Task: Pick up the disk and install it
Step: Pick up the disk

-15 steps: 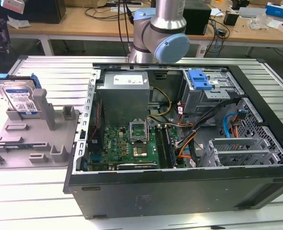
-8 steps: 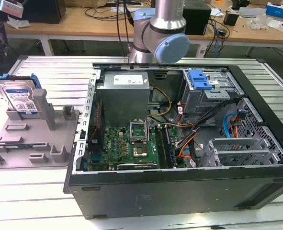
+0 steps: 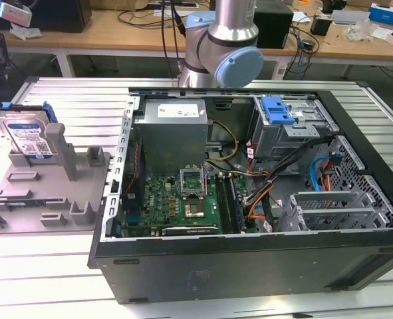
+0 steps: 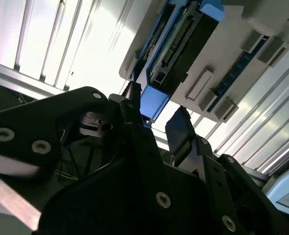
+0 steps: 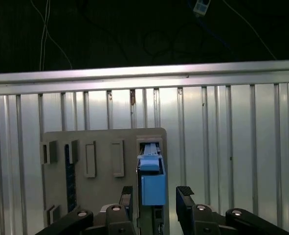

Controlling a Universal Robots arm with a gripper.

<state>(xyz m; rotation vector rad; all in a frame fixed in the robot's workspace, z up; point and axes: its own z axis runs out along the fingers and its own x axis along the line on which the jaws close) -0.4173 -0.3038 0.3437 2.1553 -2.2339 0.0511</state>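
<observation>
The disk (image 3: 31,136) is shown upright in the grey fixture (image 3: 23,193) on the desk (image 3: 50,266), at the exterior view's left. In the first wrist view the tool (image 5: 156,196) is held wide, its fingers (image 5: 185,198) flanking the disk's blue end without contact.

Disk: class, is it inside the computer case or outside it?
Outside: the disk stands on edge in the grey holder, at the exterior view's left of the open case.

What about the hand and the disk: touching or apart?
Apart. In the first wrist view the hand straddles the disk, with gaps beside both fingers.
</observation>
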